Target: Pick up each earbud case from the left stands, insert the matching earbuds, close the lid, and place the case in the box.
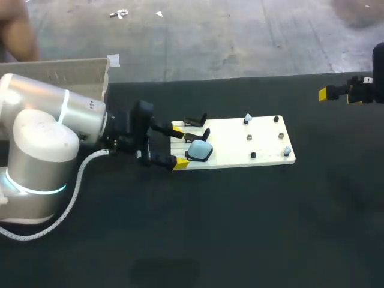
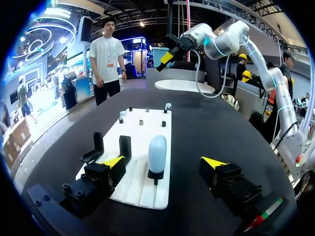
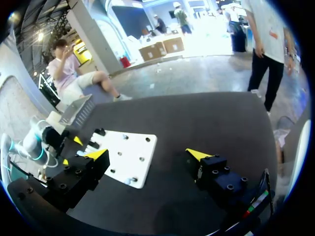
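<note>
**Both grippers spread wide, arms well apart**

Your left arm sits folded close to its base, thick white links stacked, a pale blue ring lit at one joint and a white cable looping back from the wrist. Out in front, the left gripper lies low and nearly horizontal, its two black fingers parted wide with the yellow tips leading. Your right arm arches high, far ahead of that gripper, elbow bent. The right gripper hangs raised and angled downward, well clear of the left one, its fingers also held wide apart.
</note>
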Available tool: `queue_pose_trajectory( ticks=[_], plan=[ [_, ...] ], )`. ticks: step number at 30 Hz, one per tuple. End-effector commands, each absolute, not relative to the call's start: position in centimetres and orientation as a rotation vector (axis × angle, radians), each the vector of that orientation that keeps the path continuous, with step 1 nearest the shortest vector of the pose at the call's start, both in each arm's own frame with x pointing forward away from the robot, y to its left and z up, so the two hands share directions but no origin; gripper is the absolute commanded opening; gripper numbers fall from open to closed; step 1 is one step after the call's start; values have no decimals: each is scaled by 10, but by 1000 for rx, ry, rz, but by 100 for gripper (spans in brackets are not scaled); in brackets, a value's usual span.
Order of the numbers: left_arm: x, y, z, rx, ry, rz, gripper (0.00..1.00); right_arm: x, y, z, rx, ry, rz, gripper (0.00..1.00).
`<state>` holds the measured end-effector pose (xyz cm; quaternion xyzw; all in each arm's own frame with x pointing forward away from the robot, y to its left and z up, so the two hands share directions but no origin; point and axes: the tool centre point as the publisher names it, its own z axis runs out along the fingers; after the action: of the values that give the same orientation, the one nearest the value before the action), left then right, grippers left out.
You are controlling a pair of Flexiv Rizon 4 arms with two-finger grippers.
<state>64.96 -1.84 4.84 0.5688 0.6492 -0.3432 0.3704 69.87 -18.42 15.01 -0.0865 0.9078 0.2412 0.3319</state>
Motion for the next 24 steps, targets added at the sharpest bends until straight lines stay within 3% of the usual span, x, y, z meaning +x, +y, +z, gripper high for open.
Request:
queue_pose_trajectory(
  ticks=[1, 11, 14, 24],
  plan=[
    [648, -23, 42, 1440, 1650, -874, 100, 700, -184, 149, -228, 2372, 632, 100],
    [652, -36, 38, 1445, 1616, -895, 100, 700, -184, 149, -228, 2372, 632, 100],
    [653, -38, 37, 1443, 1614, -909, 91, 700, -184, 149, -228, 2372, 632, 100],
    [653, -43, 32, 1450, 1608, -952, 83, 700, -184, 149, -228, 2372, 632, 100]
  ],
)
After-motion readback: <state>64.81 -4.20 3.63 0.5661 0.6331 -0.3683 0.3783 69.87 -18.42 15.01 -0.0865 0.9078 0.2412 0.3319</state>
